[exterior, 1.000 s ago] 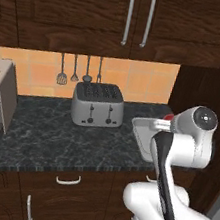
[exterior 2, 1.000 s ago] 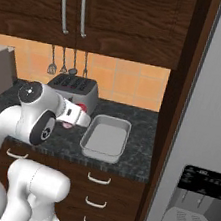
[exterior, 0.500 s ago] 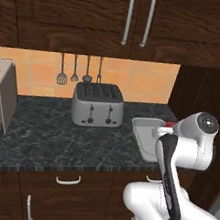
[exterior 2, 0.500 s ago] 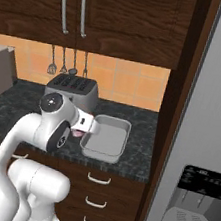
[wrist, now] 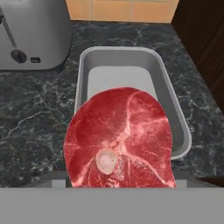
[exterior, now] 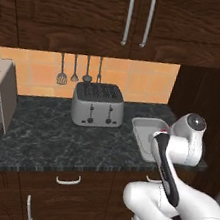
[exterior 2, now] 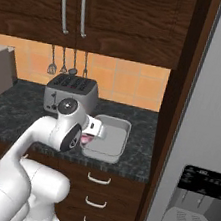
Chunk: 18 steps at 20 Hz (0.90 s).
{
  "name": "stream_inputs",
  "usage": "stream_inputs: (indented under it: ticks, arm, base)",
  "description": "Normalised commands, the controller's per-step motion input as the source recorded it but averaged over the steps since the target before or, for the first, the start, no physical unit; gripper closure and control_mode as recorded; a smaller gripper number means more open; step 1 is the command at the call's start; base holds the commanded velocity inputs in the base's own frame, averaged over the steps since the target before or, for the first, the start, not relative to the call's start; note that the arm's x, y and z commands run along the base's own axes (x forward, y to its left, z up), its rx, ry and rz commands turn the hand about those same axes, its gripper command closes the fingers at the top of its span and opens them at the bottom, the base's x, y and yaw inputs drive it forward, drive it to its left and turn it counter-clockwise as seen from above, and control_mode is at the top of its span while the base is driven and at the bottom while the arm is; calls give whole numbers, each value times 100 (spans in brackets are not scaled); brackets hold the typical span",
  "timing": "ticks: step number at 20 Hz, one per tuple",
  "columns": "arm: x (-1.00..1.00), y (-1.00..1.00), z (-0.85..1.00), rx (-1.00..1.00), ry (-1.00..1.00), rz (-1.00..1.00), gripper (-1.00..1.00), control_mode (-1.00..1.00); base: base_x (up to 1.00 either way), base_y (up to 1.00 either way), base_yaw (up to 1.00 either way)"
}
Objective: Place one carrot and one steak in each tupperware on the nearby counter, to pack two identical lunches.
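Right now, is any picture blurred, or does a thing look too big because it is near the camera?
Hand view: sharp; the steak looks oversized, so near the lens that it hides part of the tupperware. Left base view: the toaster is evenly lit, without glare. Right base view: no blur.

The white arm rises from the base in a thick bent link, folds at a dark elbow joint and reaches forward to a rounded wrist housing held clearly above the counter top. In the left base view the forearm runs up and away with a black strip along it, ending at the wrist drum; the hand is hidden behind that drum. In the right base view the hand points away from the base and slightly down, and the gripper (exterior 2: 91, 139) sits just past the wrist. Its fingers are spread wide and clasp the steak (wrist: 119, 139), which hides the fingertips in the hand view.
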Motion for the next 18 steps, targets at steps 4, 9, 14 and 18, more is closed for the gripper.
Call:
stream_inputs:
  ticks: [4,9,14,18]
  arm:
    - [35,-3,-37,-4,31,10,100,-100]
    - [22,-7,-31,-1,15,13,100,-100]
    - [16,-8,-30,0,0,12,100,-100]
    - [51,1,-64,-4,0,11,100,-100]
  base:
    - [0,0,0]
    - [0,0,0]
    - [0,0,0]
    - [0,0,0]
